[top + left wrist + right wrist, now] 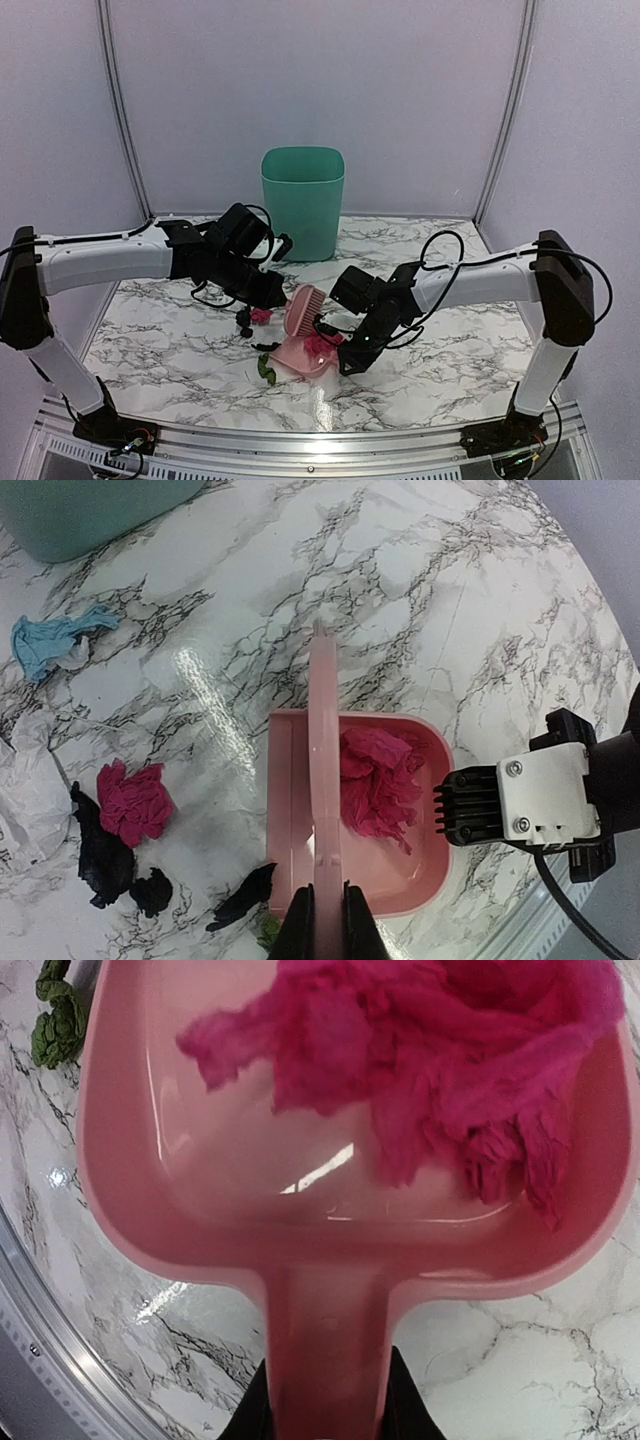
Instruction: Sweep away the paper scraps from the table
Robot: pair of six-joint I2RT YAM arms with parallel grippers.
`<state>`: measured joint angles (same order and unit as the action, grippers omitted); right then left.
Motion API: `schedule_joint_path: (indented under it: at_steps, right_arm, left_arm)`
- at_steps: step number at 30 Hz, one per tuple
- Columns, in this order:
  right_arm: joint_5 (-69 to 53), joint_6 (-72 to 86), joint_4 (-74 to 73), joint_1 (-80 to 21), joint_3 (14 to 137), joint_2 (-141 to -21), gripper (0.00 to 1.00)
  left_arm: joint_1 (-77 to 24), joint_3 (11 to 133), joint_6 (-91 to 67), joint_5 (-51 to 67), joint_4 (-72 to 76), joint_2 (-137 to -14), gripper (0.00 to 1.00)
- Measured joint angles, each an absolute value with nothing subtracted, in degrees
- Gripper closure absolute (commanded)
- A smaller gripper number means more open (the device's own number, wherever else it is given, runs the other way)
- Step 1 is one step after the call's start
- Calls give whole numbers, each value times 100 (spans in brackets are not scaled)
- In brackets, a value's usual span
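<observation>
My left gripper (326, 922) is shut on the handle of the pink brush (323, 770), which stands edge-on over the pink dustpan (410, 880). My right gripper (325, 1405) is shut on the dustpan's handle (325, 1340). A magenta paper scrap (450, 1060) lies inside the pan (296, 357). On the marble table (450, 360), left of the pan, lie a second magenta scrap (133, 800), black scraps (100, 855) (243, 895), a green scrap (58, 1020) by the pan's corner, and a light blue scrap (50, 640) farther off.
A green bin (303, 200) stands at the back middle of the table. A crumpled white sheet (30, 780) lies beside the black scraps. The right gripper body (520, 800) sits close to the pan's right side. The metal front edge (300, 440) runs along the near side.
</observation>
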<state>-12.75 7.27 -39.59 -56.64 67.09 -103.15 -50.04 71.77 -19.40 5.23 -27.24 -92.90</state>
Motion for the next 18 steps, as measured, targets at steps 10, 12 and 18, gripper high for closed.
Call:
schedule_joint_path:
  at_steps: [10, 12, 18]
  right_arm:
    - [-1264, 746, -3710, -5664, 6455, -10119, 100]
    - [-1256, 751, -3673, -5664, 6386, -10055, 100]
    - [-1229, 845, -3673, -5664, 6134, -9751, 100]
  left_arm:
    - [-5100, 7170, -2213, 740, -2676, -9052, 100]
    - [-5100, 7150, -2233, 670, -2679, -8882, 100]
    - [-5100, 7146, -2281, 322, -2720, -8501, 100]
